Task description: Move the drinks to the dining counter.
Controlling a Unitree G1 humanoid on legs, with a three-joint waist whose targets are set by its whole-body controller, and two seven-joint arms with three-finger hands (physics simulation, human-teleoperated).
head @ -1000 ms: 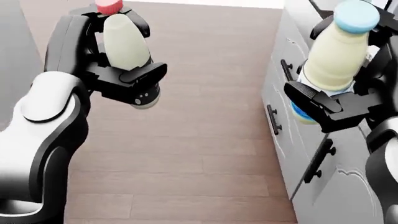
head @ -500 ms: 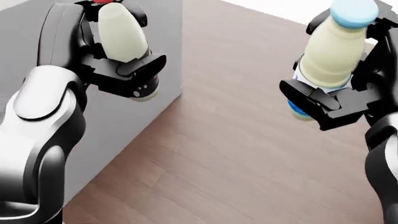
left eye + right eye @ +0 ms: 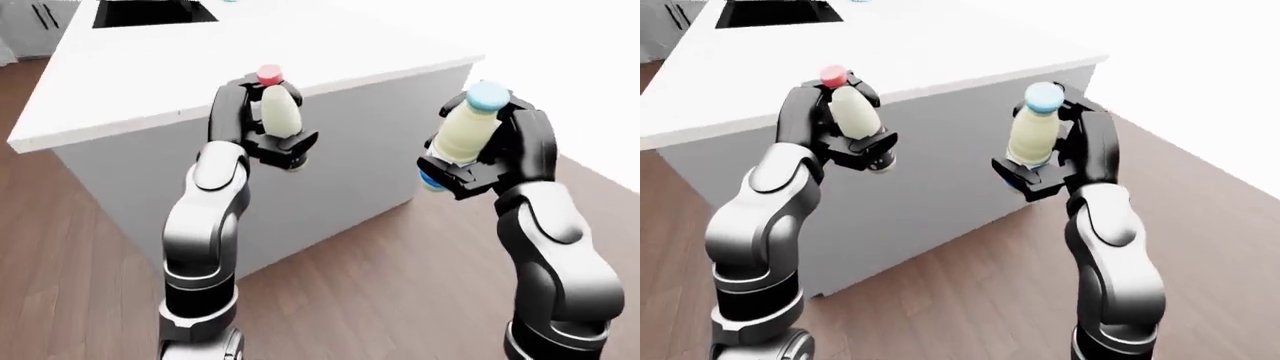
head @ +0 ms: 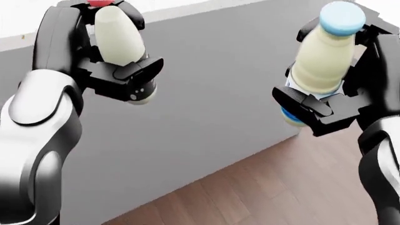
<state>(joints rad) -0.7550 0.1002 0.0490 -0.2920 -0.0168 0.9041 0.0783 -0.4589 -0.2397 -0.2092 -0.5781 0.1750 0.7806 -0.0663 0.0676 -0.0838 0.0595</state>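
Two pale drink bottles carried upright at chest height to stay steady, red-capped bottle (image 3: 278,111) left of centre in left hand (image 3: 262,127), blue-capped bottle (image 3: 470,129) right of centre in right hand (image 3: 490,154), fingers (image 4: 139,69) clamped round each, white bench (image 3: 240,67) above, not yet reached.

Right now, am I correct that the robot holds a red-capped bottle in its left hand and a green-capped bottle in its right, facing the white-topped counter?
Not quite: the bottle in the right hand has a blue cap, not green, as the left-eye view shows. The rest holds: the left hand grips the red-capped bottle, the right grips the blue-capped bottle, and the white-topped counter stands ahead.
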